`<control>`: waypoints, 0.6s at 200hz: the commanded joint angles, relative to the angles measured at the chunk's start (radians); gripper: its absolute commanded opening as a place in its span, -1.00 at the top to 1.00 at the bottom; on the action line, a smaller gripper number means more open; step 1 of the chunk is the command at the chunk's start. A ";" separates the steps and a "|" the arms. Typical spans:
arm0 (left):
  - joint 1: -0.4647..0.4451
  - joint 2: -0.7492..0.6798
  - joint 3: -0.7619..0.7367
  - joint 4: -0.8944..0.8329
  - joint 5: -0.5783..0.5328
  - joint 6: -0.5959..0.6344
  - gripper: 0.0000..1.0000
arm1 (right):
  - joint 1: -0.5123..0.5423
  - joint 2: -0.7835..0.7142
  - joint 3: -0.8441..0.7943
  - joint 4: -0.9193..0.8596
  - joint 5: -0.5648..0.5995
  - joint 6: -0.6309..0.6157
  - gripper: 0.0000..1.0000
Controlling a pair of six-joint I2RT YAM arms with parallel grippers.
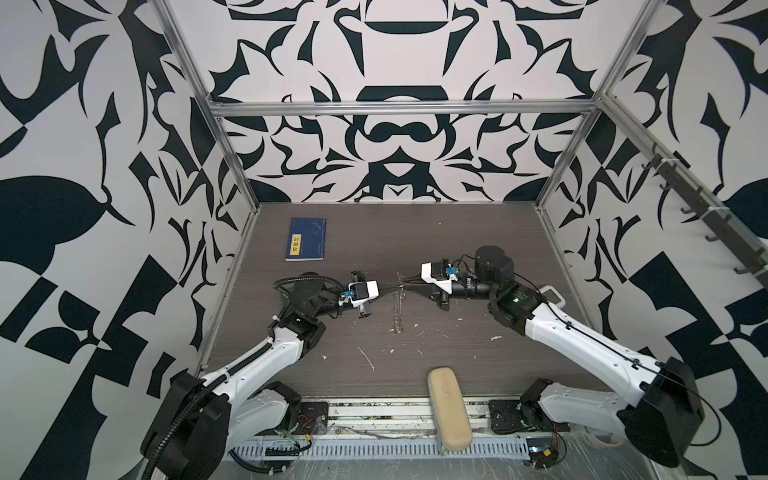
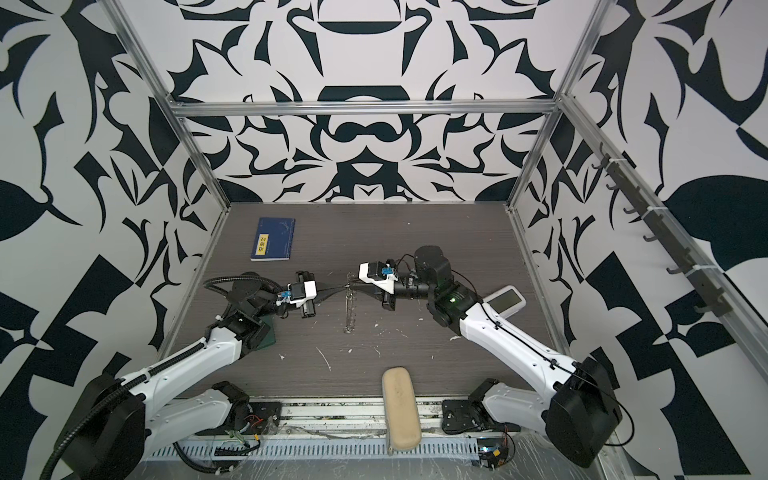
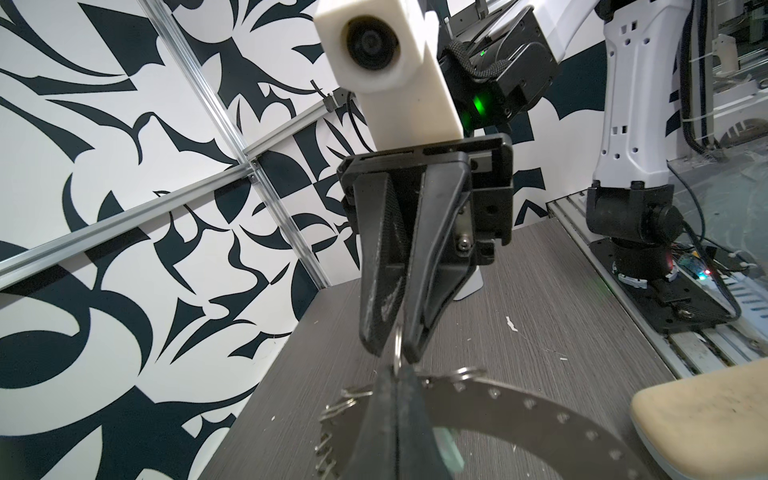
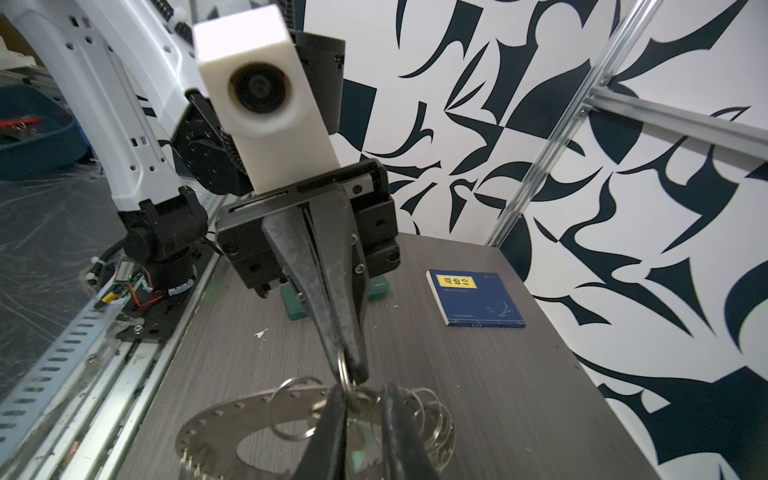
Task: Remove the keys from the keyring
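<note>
Right wrist view: the keyring [image 4: 224, 411], a stiff, flat, perforated steel hoop fringed with thin wire loops, stands on edge over the middle of the table [image 4: 498, 395], between both grippers. The left gripper [image 4: 352, 368] is clamped on one split ring [image 4: 342, 374]. The right gripper [image 3: 392, 349] has its jaws narrowly apart round the same ring, grip uncertain. The hoop is probably light, hard and slippery, best pinched at a loop or the flat rim. No key can be picked out.

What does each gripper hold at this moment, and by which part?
The left gripper is shut on a small ring at the rim of the keyring. The right gripper straddles the same ring; whether it grips cannot be told.
</note>
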State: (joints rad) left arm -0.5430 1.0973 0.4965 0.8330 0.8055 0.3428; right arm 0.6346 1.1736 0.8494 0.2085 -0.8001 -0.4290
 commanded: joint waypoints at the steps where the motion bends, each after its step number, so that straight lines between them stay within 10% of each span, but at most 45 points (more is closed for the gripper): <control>1: 0.002 -0.001 0.010 0.044 0.017 -0.013 1.00 | -0.004 -0.002 0.061 0.009 -0.034 0.007 1.00; 21: 0.002 0.000 0.010 0.042 0.000 -0.024 1.00 | -0.004 -0.005 0.086 -0.053 -0.034 -0.035 1.00; 32: 0.002 -0.005 0.003 0.038 -0.031 -0.028 0.41 | -0.004 -0.008 0.111 -0.106 -0.030 -0.067 1.00; 45: 0.002 -0.024 -0.007 0.019 -0.059 -0.012 0.16 | -0.003 -0.008 0.156 -0.198 -0.019 -0.124 1.00; 120: 0.005 -0.075 0.013 -0.109 -0.088 -0.028 0.21 | -0.002 0.104 0.465 -0.745 0.157 -0.397 1.00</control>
State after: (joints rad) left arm -0.5415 1.0229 0.4969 0.7441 0.7250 0.3408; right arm 0.6346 1.2640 1.2381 -0.3882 -0.7101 -0.7364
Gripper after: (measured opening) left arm 0.406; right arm 0.041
